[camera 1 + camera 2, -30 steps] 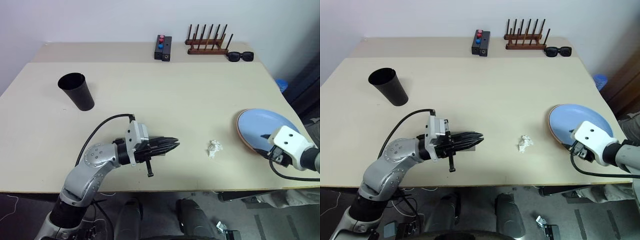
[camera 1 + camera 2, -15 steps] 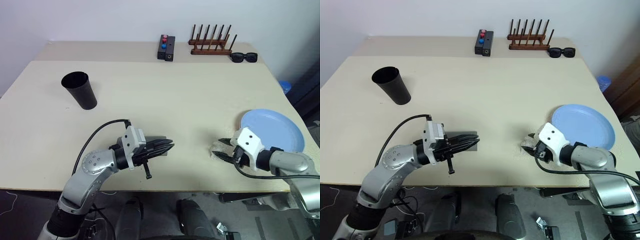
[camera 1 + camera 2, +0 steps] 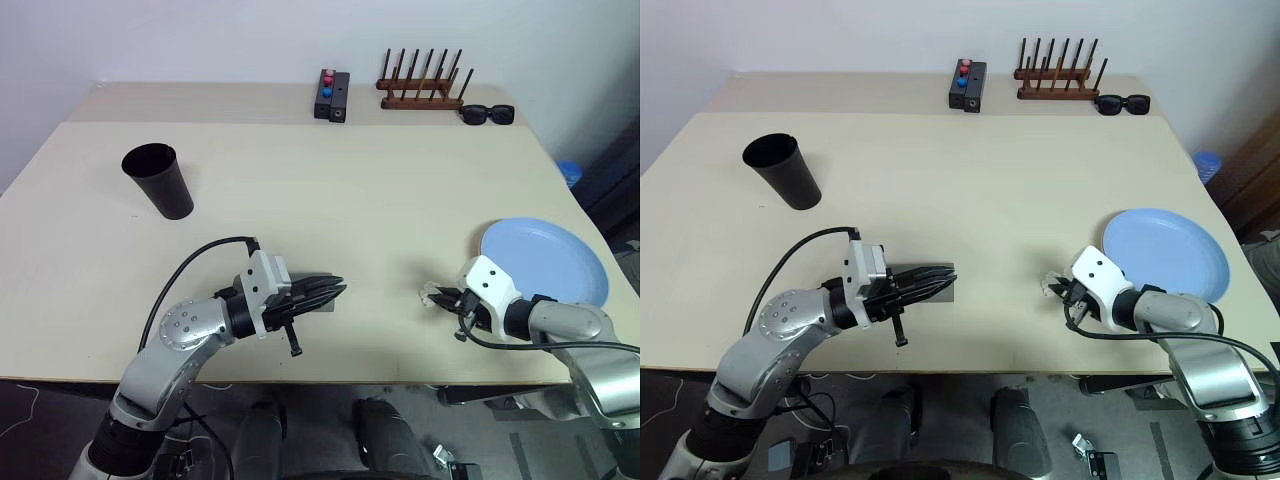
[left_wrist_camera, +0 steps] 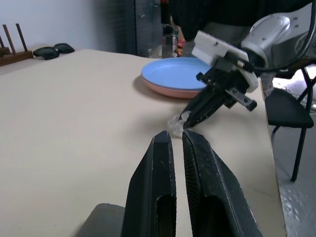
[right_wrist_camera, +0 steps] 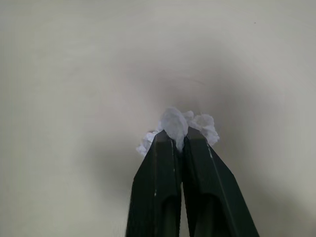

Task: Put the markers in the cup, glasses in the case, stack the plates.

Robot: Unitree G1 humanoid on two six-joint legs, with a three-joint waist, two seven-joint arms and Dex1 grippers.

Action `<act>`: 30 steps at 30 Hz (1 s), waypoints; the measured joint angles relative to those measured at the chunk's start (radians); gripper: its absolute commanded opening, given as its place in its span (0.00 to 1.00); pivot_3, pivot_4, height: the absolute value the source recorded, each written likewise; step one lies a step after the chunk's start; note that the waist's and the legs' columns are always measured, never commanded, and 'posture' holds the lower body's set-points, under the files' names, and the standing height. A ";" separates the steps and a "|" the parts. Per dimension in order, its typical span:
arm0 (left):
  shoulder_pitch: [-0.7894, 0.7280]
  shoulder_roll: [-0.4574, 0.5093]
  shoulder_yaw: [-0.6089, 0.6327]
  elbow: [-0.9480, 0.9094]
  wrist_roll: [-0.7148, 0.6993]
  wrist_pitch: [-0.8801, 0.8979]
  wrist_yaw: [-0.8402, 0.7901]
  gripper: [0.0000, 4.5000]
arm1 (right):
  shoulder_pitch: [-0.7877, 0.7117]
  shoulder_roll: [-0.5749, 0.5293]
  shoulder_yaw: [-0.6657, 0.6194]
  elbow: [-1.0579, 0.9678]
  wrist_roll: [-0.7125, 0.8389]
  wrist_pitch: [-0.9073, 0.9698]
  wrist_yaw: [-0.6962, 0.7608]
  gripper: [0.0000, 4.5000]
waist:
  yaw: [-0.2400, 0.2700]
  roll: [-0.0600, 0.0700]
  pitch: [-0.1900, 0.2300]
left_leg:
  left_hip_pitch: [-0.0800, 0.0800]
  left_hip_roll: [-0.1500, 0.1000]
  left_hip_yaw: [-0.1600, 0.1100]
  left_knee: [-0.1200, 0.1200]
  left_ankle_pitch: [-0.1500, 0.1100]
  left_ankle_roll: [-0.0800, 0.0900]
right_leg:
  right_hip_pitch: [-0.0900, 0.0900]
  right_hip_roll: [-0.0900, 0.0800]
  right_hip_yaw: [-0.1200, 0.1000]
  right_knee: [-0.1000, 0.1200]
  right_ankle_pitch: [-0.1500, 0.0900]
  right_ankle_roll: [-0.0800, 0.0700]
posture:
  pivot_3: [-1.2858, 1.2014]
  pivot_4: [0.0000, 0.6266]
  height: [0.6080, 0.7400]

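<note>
Right gripper has swung in from the plate side and its fingers have just snapped shut on the small crumpled white paper wad near the counter's front edge. That's clutter, not a task item. Light blue round plate already sits on the salmon pink plate by the right edge. Left gripper hasn't moved, fingers clenched, over a grey flat case near the front edge. Tall black tapered plastic cup stands at left. Can't see markers.
</note>
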 measured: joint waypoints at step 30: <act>0.236 0.092 0.258 -0.068 -0.042 0.020 0.058 0.07 | -0.331 0.007 0.003 0.437 -0.063 -0.250 0.007 0.87 | -0.035 0.002 0.000 | 0.001 0.000 0.000 -0.003 -0.001 0.002 | -0.001 0.001 0.000 0.001 0.000 0.001 | 0.52 0.24 1.00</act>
